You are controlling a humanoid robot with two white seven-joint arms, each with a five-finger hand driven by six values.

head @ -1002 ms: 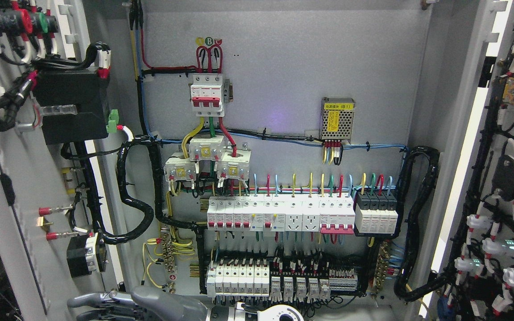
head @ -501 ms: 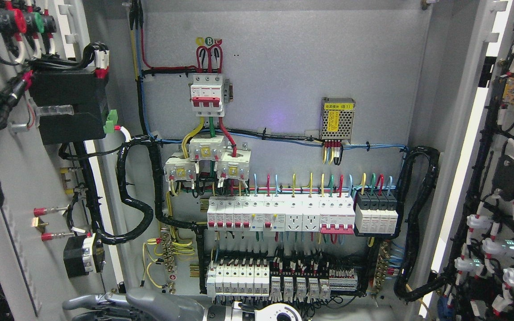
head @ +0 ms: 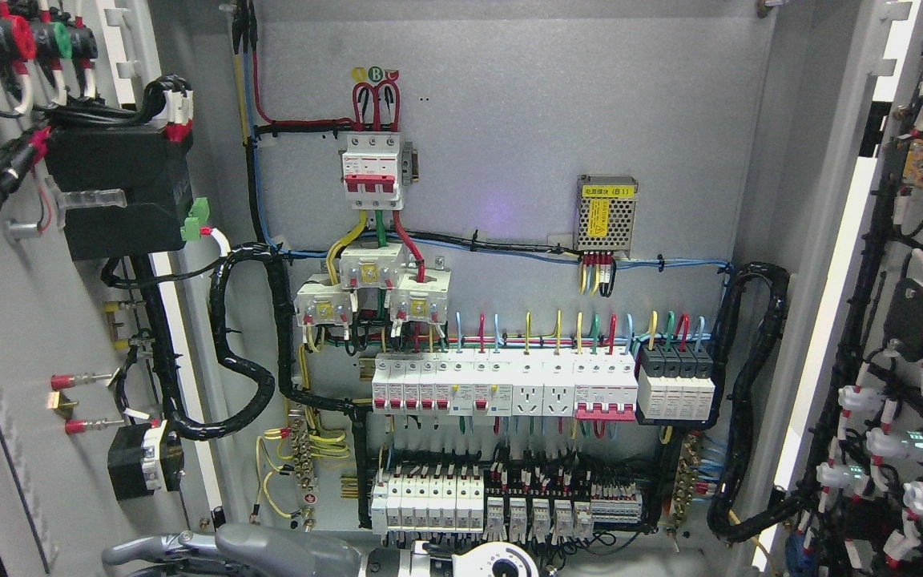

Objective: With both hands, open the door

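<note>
At the bottom edge, nearest the camera, a grey robot arm [head: 285, 549] lies across from the lower left, with thin grey fingers [head: 141, 551] reaching left from it below the left door; whether those fingers are spread or curled cannot be told, since the edge cuts them off; just right of it a white round joint [head: 501, 561] shows at the bottom, and which arm it belongs to cannot be told.

The left door [head: 21, 336] stands swung open at the picture's left, its inner face turned to the camera; on it sit a black box [head: 121, 192], red and green button backs [head: 25, 36] at the top, and black cable running down to a small black unit [head: 141, 469]; the right door [head: 910, 320] stands open at the right, its inner face thick with black wiring and white connectors [head: 894, 445].

Farther back, between the doors, the cabinet [head: 509, 120] is open to view; along its lower part run rows of white breakers [head: 501, 385] and terminal blocks [head: 509, 501]; above them stands a red-handled main breaker [head: 372, 172], and to its right a small perforated power supply [head: 607, 212] on the grey back panel.
</note>
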